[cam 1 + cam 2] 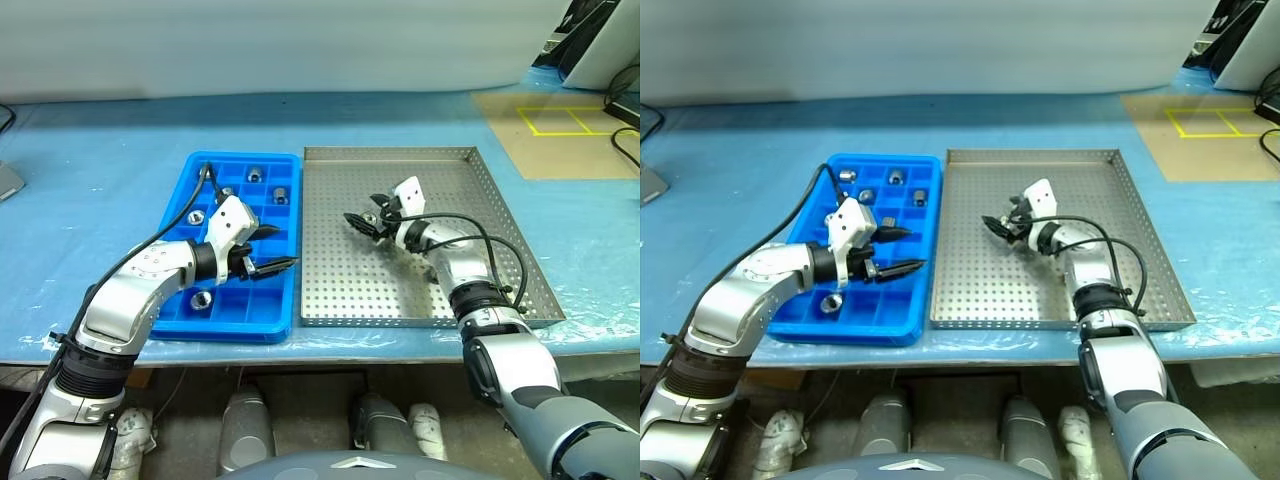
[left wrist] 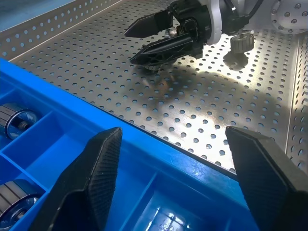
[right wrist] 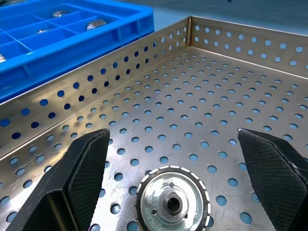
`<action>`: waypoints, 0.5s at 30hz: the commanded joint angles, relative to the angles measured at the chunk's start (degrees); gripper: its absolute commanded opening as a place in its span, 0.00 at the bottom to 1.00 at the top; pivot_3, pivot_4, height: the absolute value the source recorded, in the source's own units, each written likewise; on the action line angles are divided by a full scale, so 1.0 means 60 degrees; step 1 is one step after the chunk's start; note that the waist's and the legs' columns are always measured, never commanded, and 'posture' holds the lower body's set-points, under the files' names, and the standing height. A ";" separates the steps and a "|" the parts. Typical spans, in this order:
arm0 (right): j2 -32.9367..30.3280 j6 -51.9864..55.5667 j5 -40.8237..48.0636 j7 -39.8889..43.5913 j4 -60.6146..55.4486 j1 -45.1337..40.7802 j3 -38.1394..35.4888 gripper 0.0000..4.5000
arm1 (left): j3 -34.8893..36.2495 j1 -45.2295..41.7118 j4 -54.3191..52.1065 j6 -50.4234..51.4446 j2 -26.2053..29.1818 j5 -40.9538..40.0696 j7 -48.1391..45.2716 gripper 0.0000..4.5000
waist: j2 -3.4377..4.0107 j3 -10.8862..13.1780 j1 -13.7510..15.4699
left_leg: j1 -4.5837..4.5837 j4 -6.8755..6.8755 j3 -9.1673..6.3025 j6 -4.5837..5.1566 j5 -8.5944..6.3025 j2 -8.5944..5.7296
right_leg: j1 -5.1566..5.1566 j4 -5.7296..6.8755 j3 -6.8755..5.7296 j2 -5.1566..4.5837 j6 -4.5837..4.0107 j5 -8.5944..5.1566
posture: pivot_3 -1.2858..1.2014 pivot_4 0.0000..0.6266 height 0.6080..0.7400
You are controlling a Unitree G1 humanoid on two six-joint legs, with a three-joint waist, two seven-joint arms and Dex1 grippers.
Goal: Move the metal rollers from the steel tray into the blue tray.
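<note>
The steel tray (image 1: pixel 340 290) lies on the right of the table and the blue tray (image 1: pixel 232 327) beside it on the left. One of the metal rollers (image 3: pixel 172 202) lies flat on the steel tray's perforated floor. My right gripper (image 3: pixel 173 137) is open, with one finger on each side of this roller and not touching it. In the blue tray, several rollers (image 1: pixel 254 173) sit in separate compartments. My left gripper (image 1: pixel 285 246) hovers open and empty over the blue tray's right edge, pointing toward the right gripper (image 2: pixel 154 36).
Both trays rest on a table covered in blue sheeting (image 1: pixel 90 160). A brown board with a yellow taped square (image 1: pixel 565 120) lies at the back right. Black cables (image 1: pixel 505 262) loop from my right wrist over the steel tray.
</note>
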 commanded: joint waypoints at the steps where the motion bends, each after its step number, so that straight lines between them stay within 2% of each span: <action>1: 0.0089 -0.0056 -0.0253 -0.0072 0.0122 0.0252 0.0201 0.99 | -0.0036 -0.0125 -0.0117 -0.0100 -0.0020 0.0018 0.0008 0.81 | 0.0000 0.0000 -0.0002 | 0.0002 0.0000 0.0000 0.0000 0.0000 0.0000 | 0.0001 0.0000 0.0000 0.0000 0.0000 0.0000 | 0.56 0.24 1.00; 15: 0.0066 0.0129 -0.0742 -0.0503 0.1031 0.0656 0.0398 0.99 | -0.0243 -0.0163 -0.0085 -0.0165 -0.0201 0.0178 0.0073 0.81 | -0.0073 -0.0059 0.0031 | 0.0075 0.0001 0.0000 0.0002 -0.0004 0.0001 | 0.0079 -0.0012 0.0000 -0.0002 -0.0003 -0.0004 | 0.56 0.24 1.00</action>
